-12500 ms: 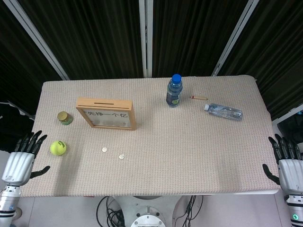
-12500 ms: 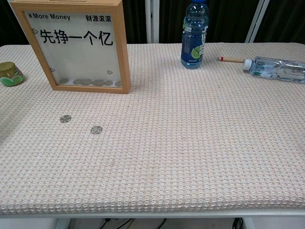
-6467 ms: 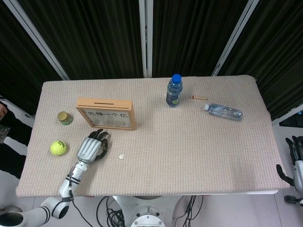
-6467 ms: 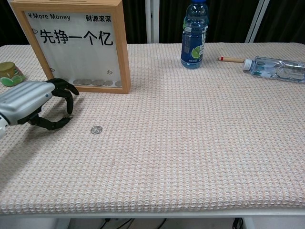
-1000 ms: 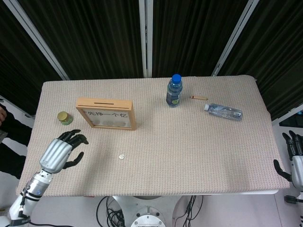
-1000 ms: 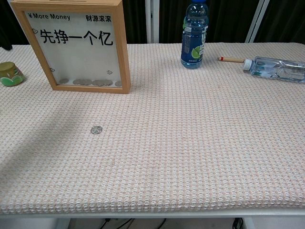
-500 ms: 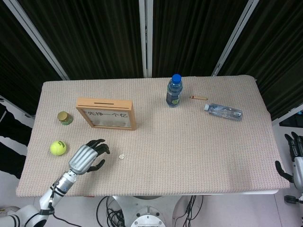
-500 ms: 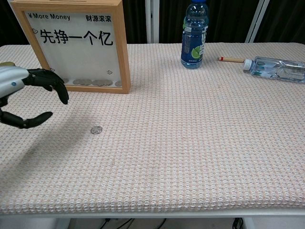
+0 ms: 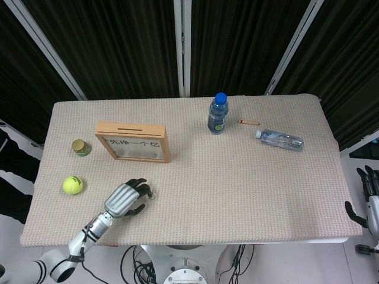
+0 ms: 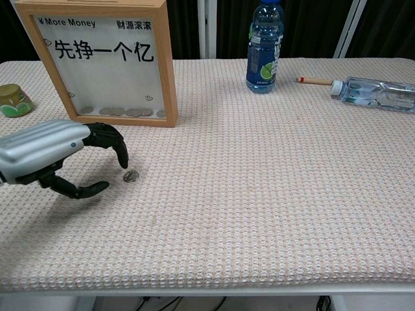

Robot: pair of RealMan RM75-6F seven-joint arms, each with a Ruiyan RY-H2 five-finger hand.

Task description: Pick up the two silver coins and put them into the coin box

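The left hand's dark fingertips (image 10: 122, 155) curve down over the small round silver coin (image 10: 131, 176), one tip just above or touching its near-left edge; which of the two cannot be told. The thumb reaches out below, apart from the other fingers, so the left hand (image 10: 61, 159) is spread and holds nothing. Its silver back shows in the head view (image 9: 125, 199), near the front edge of the tabletop toward the left, with the forearm running off toward the front left corner. The coin lies flat on the beige woven table cover (image 10: 272, 194), in front of the wooden-framed coin box with a clear pane and Chinese lettering (image 10: 104, 58). That box stands upright in the left half of the tabletop, a slot in its top edge and several coins lying along its bottom behind the pane.

A yellow-green tennis ball (image 9: 72, 185) sits near the left edge, and a small squat jar with a gold lid (image 9: 80, 147) is just left of the box. A blue-capped upright plastic bottle (image 9: 217, 113) stands toward the back edge near the middle; to its right lie a thin wooden stick (image 9: 249, 122) and a clear plastic bottle on its side (image 9: 279, 139).

The right hand (image 9: 368, 198) is beyond the right edge of the tabletop, fingers apart and empty.
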